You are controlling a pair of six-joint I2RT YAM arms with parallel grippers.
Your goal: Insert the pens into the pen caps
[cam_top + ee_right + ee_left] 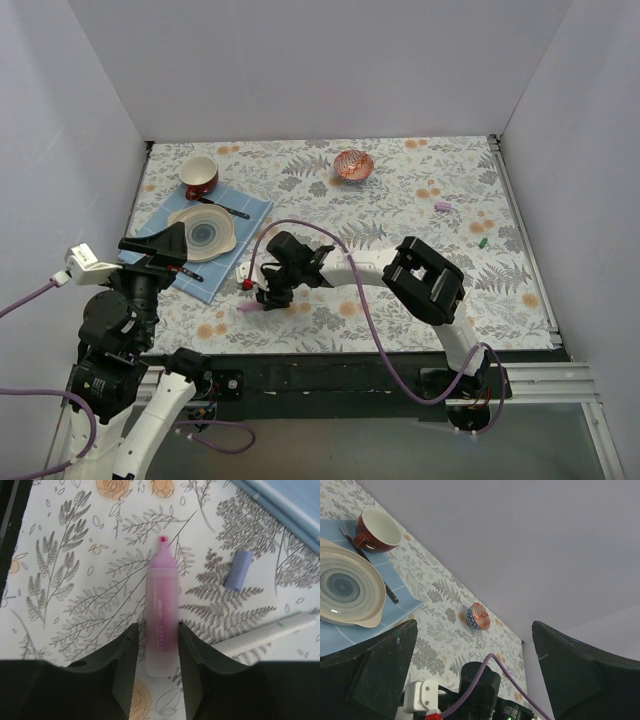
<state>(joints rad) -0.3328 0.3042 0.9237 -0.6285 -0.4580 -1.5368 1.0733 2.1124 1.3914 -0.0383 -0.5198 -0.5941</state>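
Right end effector (159, 630) sits low over the tabletop (300, 190), at 8 o'clock from centre. It is closing on the marker (162, 610), with one finger (125, 665) on each side of the pale-pink barrel. The marker lies flat and uncapped, its pink tip pointing to 12 o'clock in the right wrist view.

In that view the purple cap (237, 570) lies loose at 2 o'clock from the marker, apart from it. A white pen (267, 634) lies tilted at 3 o'clock, just beside the right-hand finger, which hides its near end. The pen and the purple cap don't touch.

The pink cap (443, 206) is at 2 o'clock from centre and the green cap (482, 242) at 3 o'clock. Both are well apart from the marker.

Left end effector (160, 252) hangs over the near-left corner of the blue mat (400, 609). Its jaws are wide open with nothing held between the fingers (370, 675).

Containers:
- Red cup (377, 529) stands upright on the mat's far corner at 10 o'clock, its red outside and white inside showing.
- Plate (205, 233) sits on the mat at 9 o'clock, showing its wide cream rim and grey-blue spiral centre. Dark-handled cutlery (228, 209) lies on the mat between cup and plate.
- Patterned bowl (353, 164) sits on the bare tabletop at 12 o'clock, showing its orange-red inner pattern and blue-and-white outside.
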